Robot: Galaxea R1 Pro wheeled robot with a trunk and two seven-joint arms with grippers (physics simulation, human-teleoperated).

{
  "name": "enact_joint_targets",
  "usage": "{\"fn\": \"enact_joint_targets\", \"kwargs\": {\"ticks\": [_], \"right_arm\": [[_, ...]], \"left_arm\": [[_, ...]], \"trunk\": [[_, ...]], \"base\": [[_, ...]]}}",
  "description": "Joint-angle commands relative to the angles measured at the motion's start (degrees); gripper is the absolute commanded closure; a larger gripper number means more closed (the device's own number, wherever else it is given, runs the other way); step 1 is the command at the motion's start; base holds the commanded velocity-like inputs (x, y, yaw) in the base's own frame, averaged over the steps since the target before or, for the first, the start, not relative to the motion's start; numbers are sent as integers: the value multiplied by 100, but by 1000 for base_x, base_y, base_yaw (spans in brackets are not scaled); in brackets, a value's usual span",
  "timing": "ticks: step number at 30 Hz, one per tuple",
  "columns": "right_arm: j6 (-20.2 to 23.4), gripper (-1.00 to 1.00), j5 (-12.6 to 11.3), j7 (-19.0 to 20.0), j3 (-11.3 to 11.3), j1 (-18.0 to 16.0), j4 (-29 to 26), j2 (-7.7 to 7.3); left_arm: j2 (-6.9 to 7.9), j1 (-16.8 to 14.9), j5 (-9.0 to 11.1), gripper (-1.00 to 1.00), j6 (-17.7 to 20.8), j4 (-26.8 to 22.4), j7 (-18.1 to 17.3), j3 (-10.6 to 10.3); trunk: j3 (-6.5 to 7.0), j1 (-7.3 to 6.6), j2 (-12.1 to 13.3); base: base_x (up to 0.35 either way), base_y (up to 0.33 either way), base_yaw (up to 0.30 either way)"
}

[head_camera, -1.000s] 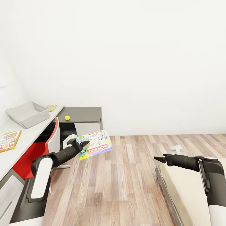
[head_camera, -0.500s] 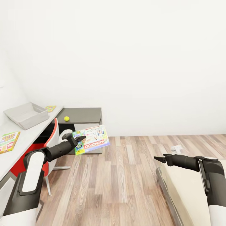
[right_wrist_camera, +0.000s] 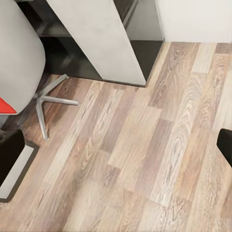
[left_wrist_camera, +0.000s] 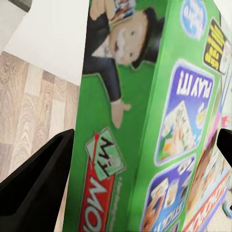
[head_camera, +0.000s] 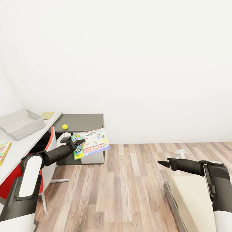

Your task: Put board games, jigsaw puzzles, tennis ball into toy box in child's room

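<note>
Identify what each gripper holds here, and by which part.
Left gripper clamps the green-edged Monopoly board game box by its near short edge, off the floor. Right gripper holds nothing.

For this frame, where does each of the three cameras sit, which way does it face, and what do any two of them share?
Head view: on the robot's head, facing forward and down at the table, toy box, tennis ball and wood floor; both arms show.
Left wrist view: near the left end effector, looking along its fingers at the board game held between them.
Right wrist view: near the right end effector, looking down at floor and red chair.
Shared: head and left wrist views both show the board game; head and right wrist views both show chair and floor.
</note>
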Motion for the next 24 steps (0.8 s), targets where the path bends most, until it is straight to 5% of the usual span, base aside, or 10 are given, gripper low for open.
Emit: {"fn": "enact_joint_targets", "kwargs": {"ticks": [1,24], "right_arm": [[39,-100,51,55,-6,-8,-5,2],[24,-100,56,70,14,29,-54,11]], "left_arm": [[1,-6,92,100,23,-5,57,3],[14,13,85,100,15,-4,62,16]], "trunk": [[-12,7,-12],[-12,7,-12]], "base": [[342,0,0],[345,5,0]]}}
